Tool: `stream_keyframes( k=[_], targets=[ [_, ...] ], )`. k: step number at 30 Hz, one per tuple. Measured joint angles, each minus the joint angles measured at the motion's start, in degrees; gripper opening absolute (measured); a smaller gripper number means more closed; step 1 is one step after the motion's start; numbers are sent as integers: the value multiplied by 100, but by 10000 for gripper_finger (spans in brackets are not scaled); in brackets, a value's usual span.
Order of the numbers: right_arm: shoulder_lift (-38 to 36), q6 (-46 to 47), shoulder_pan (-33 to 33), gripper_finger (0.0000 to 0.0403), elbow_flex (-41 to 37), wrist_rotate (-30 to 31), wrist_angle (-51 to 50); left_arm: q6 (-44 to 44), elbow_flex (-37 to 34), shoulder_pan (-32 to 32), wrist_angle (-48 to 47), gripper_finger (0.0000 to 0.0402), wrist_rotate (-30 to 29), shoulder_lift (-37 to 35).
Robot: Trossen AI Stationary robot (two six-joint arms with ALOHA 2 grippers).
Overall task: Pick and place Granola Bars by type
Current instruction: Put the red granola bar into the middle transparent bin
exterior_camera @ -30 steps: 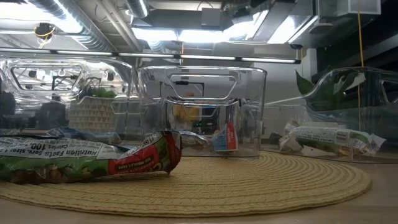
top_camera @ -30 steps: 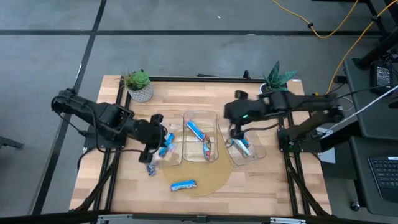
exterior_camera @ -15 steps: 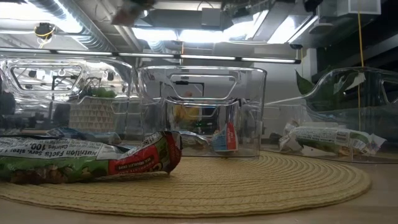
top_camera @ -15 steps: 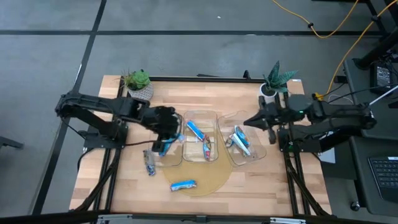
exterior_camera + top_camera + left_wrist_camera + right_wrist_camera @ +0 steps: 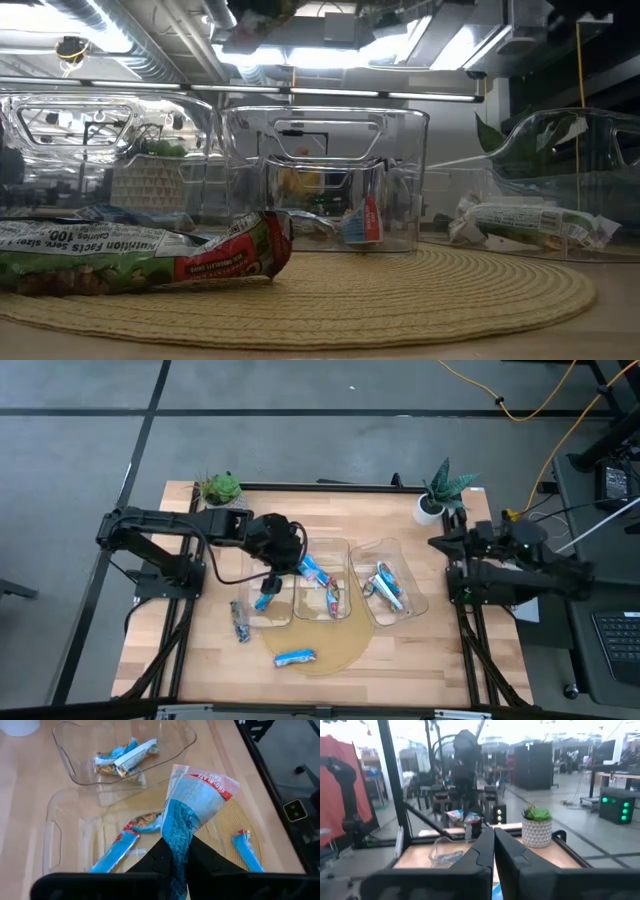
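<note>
On wooden table [image 5: 430,650], round woven mat [image 5: 335,650], grey floor [image 5: 300,450] around

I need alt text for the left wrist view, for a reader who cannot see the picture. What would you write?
The left pincer is shut on a blue-and-white granola bar, held above a clear bin containing two similar bars. A second clear bin beyond holds more wrapped bars, and one blue bar lies on a woven mat.

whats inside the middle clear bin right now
Two blue bars: one lying diagonally and one nearer the front of the middle bin. The left gripper, shut on another blue bar, covers the bin's left edge.
</note>
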Motion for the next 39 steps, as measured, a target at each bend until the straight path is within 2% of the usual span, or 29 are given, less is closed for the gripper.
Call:
stream_keyframes(
  k=[4, 7, 11, 16, 18, 22, 26, 29, 33, 39],
  targets=[
    [-873, 201, -167, 15, -486, -69, 34, -129, 0, -3, 4, 24, 15, 0],
    [-789, 229, -177, 8, -696, -151, 21, -274, 10, -2, 0, 24, 13, 49],
    [-660, 319, -175, 6, -1247, -374, 825, -347, 184, 0, -47, 24, 15, 196],
    [-696, 929, -165, 13, -2359, -738, 2636, -241, 523, 50, -46, 24, 133, 581],
    [-682, 1161, -115, 7, -2762, -905, 3053, -225, 688, 72, -76, 24, 268, 744],
    [-671, 1376, 206, 6, -2747, -1053, 2968, -183, 949, 70, -191, 24, 315, 1044],
    [-680, 1016, 673, 4, -2756, -1084, 2786, -117, 1036, 71, -143, 24, 328, 1173],
    [-677, 566, 987, 4, -2754, -764, 2111, -84, 1034, 72, -133, 24, 295, 1210],
    [-687, 196, 1303, 4, -2806, 178, 1445, -73, 1027, 82, -165, 24, 289, 1221],
    [-643, -858, 1391, 4, -2806, 914, 1441, -119, 1029, 136, -171, 24, 290, 1217]
  ],
)
